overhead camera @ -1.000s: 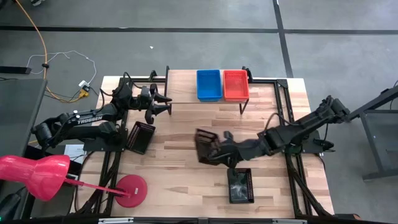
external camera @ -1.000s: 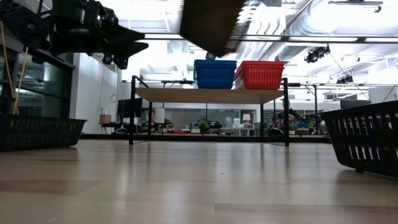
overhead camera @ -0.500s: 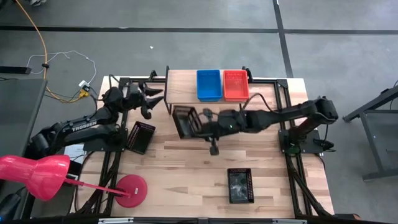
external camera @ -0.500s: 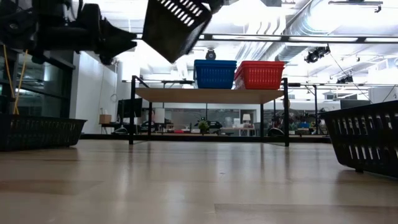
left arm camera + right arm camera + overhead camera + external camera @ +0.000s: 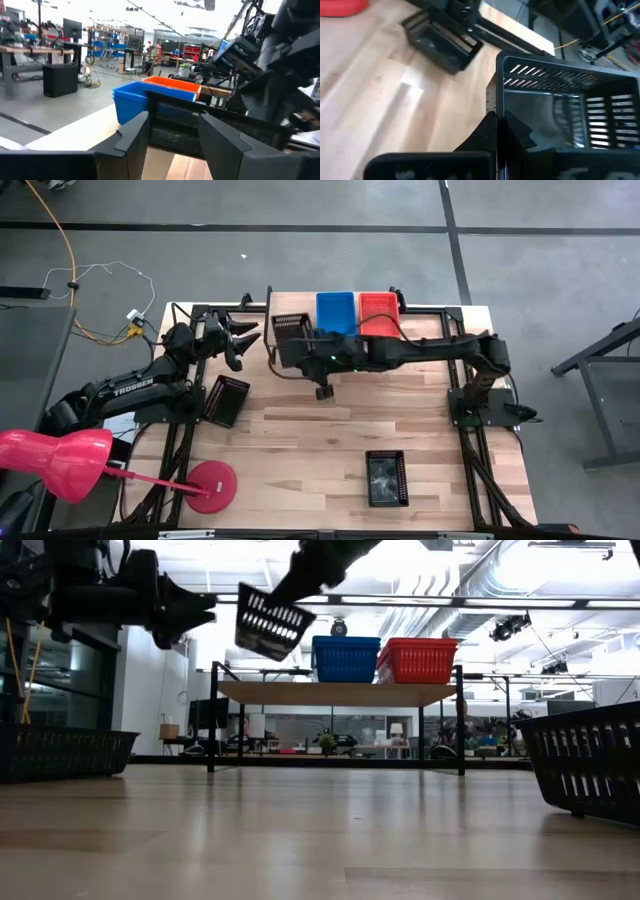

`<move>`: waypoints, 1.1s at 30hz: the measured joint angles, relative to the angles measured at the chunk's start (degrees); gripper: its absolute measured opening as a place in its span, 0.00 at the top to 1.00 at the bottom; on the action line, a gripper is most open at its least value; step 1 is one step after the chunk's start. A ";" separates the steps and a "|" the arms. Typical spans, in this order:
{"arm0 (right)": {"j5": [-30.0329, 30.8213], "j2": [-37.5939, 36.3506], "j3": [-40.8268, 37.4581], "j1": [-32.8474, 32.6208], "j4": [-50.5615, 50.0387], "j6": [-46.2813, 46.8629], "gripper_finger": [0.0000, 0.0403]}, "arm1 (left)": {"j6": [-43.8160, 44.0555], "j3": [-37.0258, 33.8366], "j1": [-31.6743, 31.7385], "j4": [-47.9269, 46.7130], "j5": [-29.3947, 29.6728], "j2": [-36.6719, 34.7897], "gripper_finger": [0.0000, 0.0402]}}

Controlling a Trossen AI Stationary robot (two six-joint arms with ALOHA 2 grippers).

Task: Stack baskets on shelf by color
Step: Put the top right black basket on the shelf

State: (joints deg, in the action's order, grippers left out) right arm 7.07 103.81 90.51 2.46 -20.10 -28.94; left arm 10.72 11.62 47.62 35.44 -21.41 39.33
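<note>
A black basket [image 5: 289, 337] hangs tilted in the air over the left end of the shelf [image 5: 300, 305], with my right gripper [image 5: 314, 350] shut on it. A blue basket [image 5: 336, 315] and a red basket [image 5: 379, 315] stand side by side on the shelf's right part. My left gripper [image 5: 243, 336] is open just left of the shelf and holds nothing. In the low view the held basket [image 5: 270, 622] is above the shelf plank [image 5: 335, 693]. Two more black baskets lie on the table, one [image 5: 227, 400] at the left and one [image 5: 386, 478] near the front. My right gripper pinches the black basket's side wall at its rim [image 5: 495, 102] between its two fingers. The fingers come from the table's right, slanting down. The basket is lifted clear and tilted, and reaches away from the fingers with its open top in view.
A red lamp base [image 5: 210, 485] and its pink shade [image 5: 55, 460] are at the table's near left corner. The table's middle [image 5: 320, 430] is bare wood. Black frame rails [image 5: 455, 360] run along the table's sides.
My right gripper has carried the black basket from above the table's middle toward the far edge and left, to above the shelf's left end, rolling it on the way. My left gripper has drawn back a little toward the left edge and stayed open.
</note>
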 joint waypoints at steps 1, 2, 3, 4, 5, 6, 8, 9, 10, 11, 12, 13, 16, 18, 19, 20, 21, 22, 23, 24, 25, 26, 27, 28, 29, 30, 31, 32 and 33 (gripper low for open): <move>0.25 0.94 0.94 0.55 0.13 -0.59 1.00 | 0.23 0.00 0.00 -0.37 0.00 -0.02 0.61; 0.48 1.81 1.74 1.03 0.07 -0.97 1.00 | 0.64 0.00 -0.05 -0.55 -0.02 0.00 0.61; 0.92 2.73 2.37 1.55 -0.24 -1.32 1.00 | 0.93 0.00 -0.09 -0.70 -0.03 0.00 0.61; 1.58 3.48 2.80 2.03 -0.28 -1.67 1.00 | 1.12 0.00 -0.09 -0.85 -0.05 0.00 0.61; 2.05 4.18 3.14 2.49 -0.47 -2.03 1.00 | 1.17 0.00 -0.09 -1.01 -0.21 0.00 0.61; 2.50 4.78 3.46 2.94 -0.58 -2.49 1.00 | 1.41 0.00 -0.11 -1.18 -0.43 0.00 0.61; 3.76 5.37 3.83 3.78 -0.37 -2.97 1.00 | 2.17 0.00 -0.14 -1.36 -0.49 0.00 0.61; 4.49 5.62 3.98 4.24 -0.18 -2.81 1.00 | 2.57 0.00 -0.15 -1.40 -0.50 0.00 0.61; 5.06 5.79 4.02 4.66 0.02 -2.49 1.00 | 2.72 0.00 -0.17 -1.40 -0.50 0.00 0.61; 5.56 6.01 4.03 5.01 -0.08 -1.73 1.00 | 2.73 0.00 -0.17 -1.40 -0.50 0.00 0.61; 6.61 6.16 4.03 5.33 -0.09 -0.57 1.00 | 2.76 0.00 -0.24 -1.40 -0.54 0.00 0.61; 7.52 6.23 4.03 5.63 -0.10 0.80 1.00 | 2.82 0.00 -0.39 -1.42 -0.55 0.00 0.61; 9.07 6.20 4.03 6.44 0.14 4.12 1.00 | 2.75 0.00 -0.96 -1.42 -0.50 0.00 0.61; 8.77 6.18 4.03 6.94 0.04 5.00 1.00 | 2.70 0.00 -1.34 -1.42 -0.51 0.00 0.61; 8.27 6.18 4.03 7.08 0.12 5.46 1.00 | 2.67 0.00 -1.54 -1.42 -0.52 0.00 0.61; 7.77 6.18 4.03 7.24 0.28 5.85 1.00 | 2.67 0.00 -1.66 -1.42 -0.52 0.00 0.61; 6.90 6.18 4.03 7.36 0.45 5.99 1.00 | 2.65 0.00 -1.66 -1.40 -0.51 0.00 0.61; 5.99 6.18 4.03 7.43 0.47 6.00 1.00 | 2.67 0.00 -1.66 -1.40 -0.50 0.00 0.61; 5.36 6.18 4.03 7.43 0.48 5.99 1.00 | 2.64 0.00 -1.64 -1.40 -0.49 0.00 0.61; 4.83 6.18 4.03 7.43 0.63 5.96 1.00 | 2.64 0.00 -1.64 -1.40 -0.48 0.00 0.61; 4.85 6.18 4.03 7.43 1.01 5.86 1.00 | 2.64 0.00 -1.64 -1.40 -0.48 0.00 0.61; 4.85 6.18 4.03 7.43 1.29 5.82 1.00 | 2.64 0.00 -1.64 -1.40 -0.49 0.00 0.61; 4.85 6.18 4.03 7.43 1.44 5.70 1.00 | 2.64 0.00 -1.64 -1.40 -0.48 0.00 0.61; 4.83 6.16 4.03 7.43 1.46 5.23 1.00 | 2.64 0.00 -1.64 -1.40 -0.48 0.00 0.61; 4.88 6.18 4.03 7.43 1.44 4.64 0.99 | 2.64 0.00 -1.64 -1.40 -0.48 0.00 0.61; 5.03 6.18 4.01 7.43 1.44 4.48 0.98 | 2.64 0.00 -1.64 -1.40 -0.48 0.00 0.61; 5.21 6.18 4.01 7.43 1.48 4.48 0.96 | 2.62 0.00 -1.64 -1.40 -0.48 0.00 0.61; 5.19 6.16 4.01 7.43 1.53 4.48 0.93 | 2.64 0.00 -1.64 -1.40 -0.48 0.00 0.61; 5.18 6.16 4.01 7.43 1.54 4.45 0.90 | 2.64 0.00 -1.64 -1.40 -0.46 0.00 0.61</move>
State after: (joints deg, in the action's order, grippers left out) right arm 12.25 109.97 94.52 9.89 -18.56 -24.49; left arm 13.37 11.62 45.98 34.04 -21.87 39.33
